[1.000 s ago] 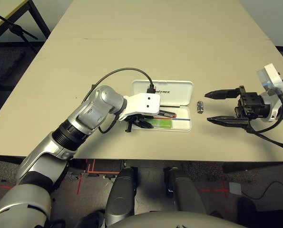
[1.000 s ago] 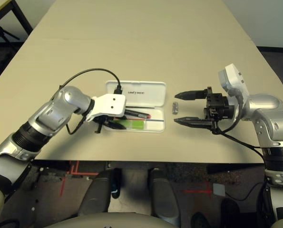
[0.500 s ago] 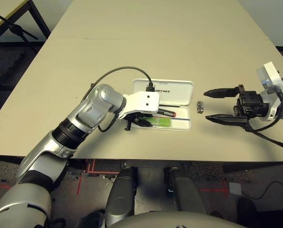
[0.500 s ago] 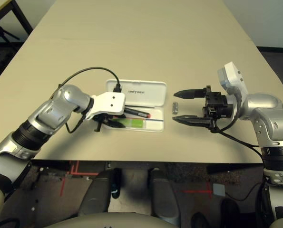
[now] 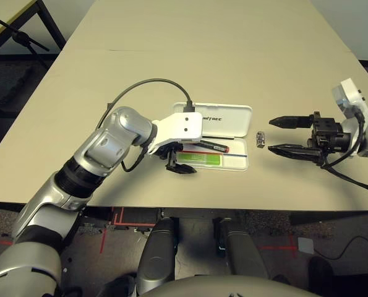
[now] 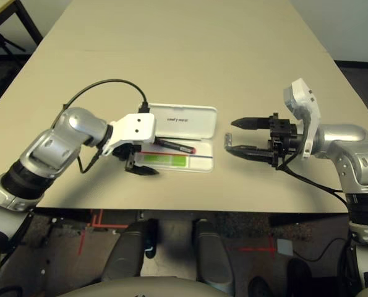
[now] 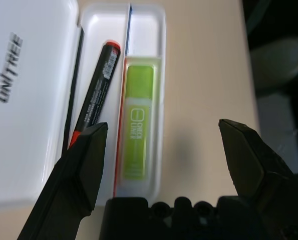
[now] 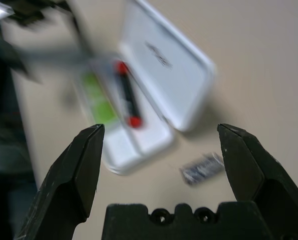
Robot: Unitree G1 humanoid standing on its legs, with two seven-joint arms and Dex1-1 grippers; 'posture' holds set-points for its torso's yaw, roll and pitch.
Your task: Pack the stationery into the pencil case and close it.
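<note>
The pencil case lies open on the bench, its lid flat on the far side. Inside its tray rest the light-green stick and, beside it toward the lid, the red marker. The small metal piece sits on the bench just right of the case. The left gripper hovers at the case's near-left corner, jaws apart and empty. The right gripper is right of the case, near the metal piece, jaws spread.

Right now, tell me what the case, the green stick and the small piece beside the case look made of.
Pencil case: white plastic, smooth, slightly glossy, apparently. Light-green flat stick: probably plastic, smooth with printed label. Small piece on the table: silvery-black, likely metal, though too small to be sure.
</note>
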